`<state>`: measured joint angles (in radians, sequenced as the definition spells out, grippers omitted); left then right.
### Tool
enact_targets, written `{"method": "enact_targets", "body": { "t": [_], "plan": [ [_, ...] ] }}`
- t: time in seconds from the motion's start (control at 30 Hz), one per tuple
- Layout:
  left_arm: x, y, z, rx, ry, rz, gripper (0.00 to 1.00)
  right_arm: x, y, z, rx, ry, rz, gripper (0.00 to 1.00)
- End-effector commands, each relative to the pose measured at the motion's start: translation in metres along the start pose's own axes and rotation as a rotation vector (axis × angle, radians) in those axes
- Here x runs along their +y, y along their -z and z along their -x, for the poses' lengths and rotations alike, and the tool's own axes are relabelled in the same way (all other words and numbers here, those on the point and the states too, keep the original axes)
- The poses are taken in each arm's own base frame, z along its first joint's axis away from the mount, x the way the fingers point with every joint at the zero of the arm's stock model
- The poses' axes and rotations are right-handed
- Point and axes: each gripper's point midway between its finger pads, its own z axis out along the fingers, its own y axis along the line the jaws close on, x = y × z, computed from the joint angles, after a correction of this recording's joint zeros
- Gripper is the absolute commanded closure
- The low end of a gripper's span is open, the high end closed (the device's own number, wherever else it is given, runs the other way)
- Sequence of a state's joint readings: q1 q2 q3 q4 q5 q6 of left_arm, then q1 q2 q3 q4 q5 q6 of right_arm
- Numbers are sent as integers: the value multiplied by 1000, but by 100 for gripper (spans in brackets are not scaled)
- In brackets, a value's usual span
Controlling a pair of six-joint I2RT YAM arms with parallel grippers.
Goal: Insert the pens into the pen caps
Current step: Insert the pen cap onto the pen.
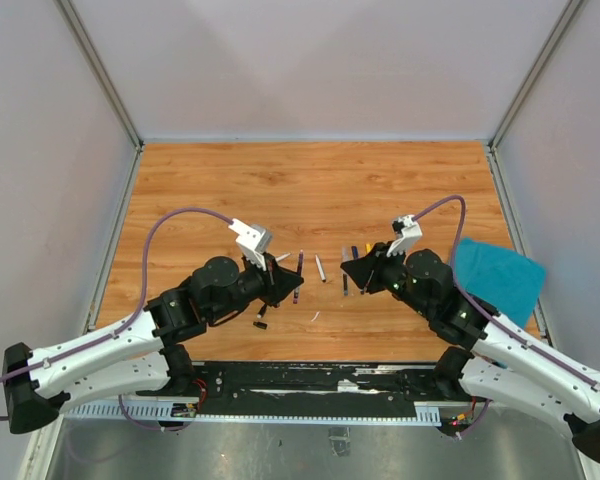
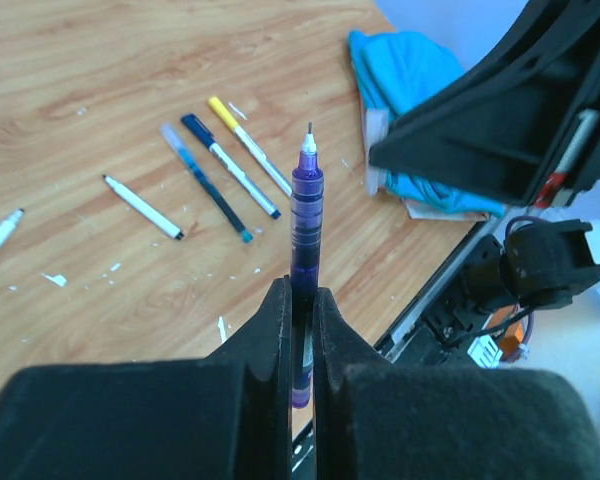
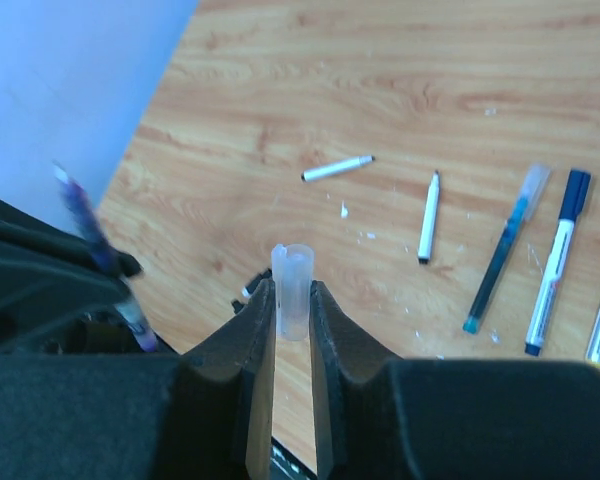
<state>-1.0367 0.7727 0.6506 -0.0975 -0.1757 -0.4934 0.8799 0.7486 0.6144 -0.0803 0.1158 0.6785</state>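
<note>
You're at the mating step: your left gripper (image 2: 300, 305) clamps the purple pen (image 2: 306, 200), tip forward, and your right gripper (image 3: 292, 300) pinches a clear cap (image 3: 293, 265), both held off the table (image 1: 310, 190). Next, align the tip with the cap's mouth in the open gap between the arms. Loose pens (image 3: 428, 215) lie below, and the near edge is close.

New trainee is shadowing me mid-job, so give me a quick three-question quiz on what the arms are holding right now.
1. True or false: the left gripper is shut on a purple pen with its tip bare.
2. The right gripper holds: A, a yellow pen; B, a clear cap; C, nothing.
3. On which arm's side of the table does the teal cloth lie?
Key: 1 true; 2 B; 3 the right arm's.
</note>
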Motion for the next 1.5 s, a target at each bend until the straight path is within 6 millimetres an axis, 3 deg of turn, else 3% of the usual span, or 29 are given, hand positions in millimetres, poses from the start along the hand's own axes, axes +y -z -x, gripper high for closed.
{"method": "enact_targets", "body": {
  "t": [0.0,0.27,0.57,1.13,1.47],
  "plan": [
    [-21,-8,2,-22,46,-76,99,8,3,39,-184,-79,26,99],
    [-38,-10,-7,-13,14,-127,99,25,8,65,-348,-244,148,99],
    [-54,-14,-14,10,-36,-201,100,52,18,84,-430,-275,310,99],
    [-53,-12,-20,28,-51,-208,100,86,20,82,-384,-210,478,99],
    [-51,-12,-21,28,-51,-198,100,93,18,76,-348,-172,503,99]
  ]
}}
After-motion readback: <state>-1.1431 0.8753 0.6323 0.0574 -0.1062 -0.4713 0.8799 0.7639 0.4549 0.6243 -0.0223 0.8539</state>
